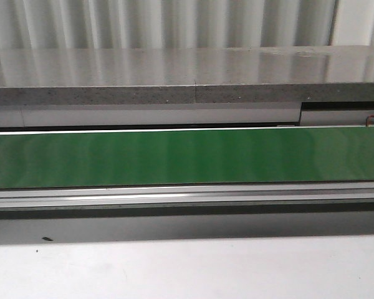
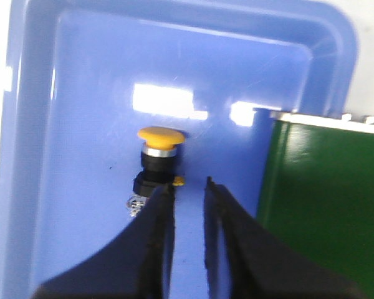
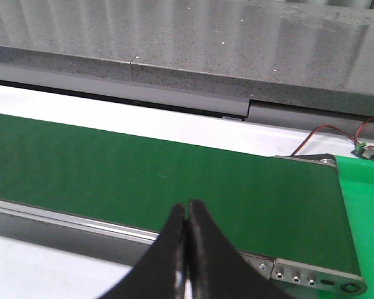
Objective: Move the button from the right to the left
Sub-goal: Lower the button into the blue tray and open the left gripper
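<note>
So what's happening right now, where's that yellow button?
Left gripper open over blue tray. Button in tray, by one fingertip, not gripped. Right gripper shut, empty, above green belt. Nothing blocking.

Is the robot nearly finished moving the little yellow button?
Nearly. The yellow-capped push button already lies in the blue plastic tray by the green conveyor belt's end. The left gripper is open beside it, holding nothing. The right gripper is shut and empty above the belt. Only pulling away looks left.

The belt (image 1: 187, 157) is plain deep green, edged by silvery rails (image 1: 187, 196). Beyond it runs a speckled grey slab (image 1: 174, 93). The tray (image 2: 81, 75) is pale blue; the button (image 2: 157, 156) has a yellow cap and black collar. Both grippers (image 2: 190, 190) (image 3: 187, 208) are black.
</note>
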Controlling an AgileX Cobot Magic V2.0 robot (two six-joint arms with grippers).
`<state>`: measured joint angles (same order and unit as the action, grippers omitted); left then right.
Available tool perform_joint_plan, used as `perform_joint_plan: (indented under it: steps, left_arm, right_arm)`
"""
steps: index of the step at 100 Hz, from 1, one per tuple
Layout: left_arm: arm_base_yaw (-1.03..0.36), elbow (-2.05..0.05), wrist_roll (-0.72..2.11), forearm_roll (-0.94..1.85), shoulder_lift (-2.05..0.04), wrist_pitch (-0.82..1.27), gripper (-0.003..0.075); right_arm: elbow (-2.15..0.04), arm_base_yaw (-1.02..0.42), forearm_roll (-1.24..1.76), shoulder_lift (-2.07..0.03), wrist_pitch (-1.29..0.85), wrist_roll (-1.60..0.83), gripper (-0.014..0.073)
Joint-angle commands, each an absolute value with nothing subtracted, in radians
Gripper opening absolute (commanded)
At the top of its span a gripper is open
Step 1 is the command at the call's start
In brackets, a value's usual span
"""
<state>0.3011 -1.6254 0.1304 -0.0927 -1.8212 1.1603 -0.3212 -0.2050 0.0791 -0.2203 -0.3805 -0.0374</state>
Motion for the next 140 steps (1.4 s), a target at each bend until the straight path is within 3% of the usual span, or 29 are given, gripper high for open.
perform_joint_plan:
  steps: [1,49,71,140]
  left_arm:
    - [0.258,-1.655,0.079,-0.074,-1.706,1.123,-0.0020]
    - [-0.025,-1.639,-0.023,-0.048,-1.502,1.073,-0.0021]
    - [-0.139,-1.518,-0.057,-0.040,-1.416,0.982,-0.0021]
    - [-0.160,-0.906,-0.064,0.029,-0.892,0.655,-0.0020]
  right_arm:
    - [-0.349,-0.205,0.078,-0.228,-0.301,-0.048,-0.0068]
    - [-0.349,-0.205,0.078,-0.228,-0.301,-0.048,-0.0068]
    - [-0.349,-0.205,0.078,-0.228,-0.301,-0.048,-0.0068]
    - [-0.349,-0.205,0.078,-0.228,-0.301,-0.048,-0.0068]
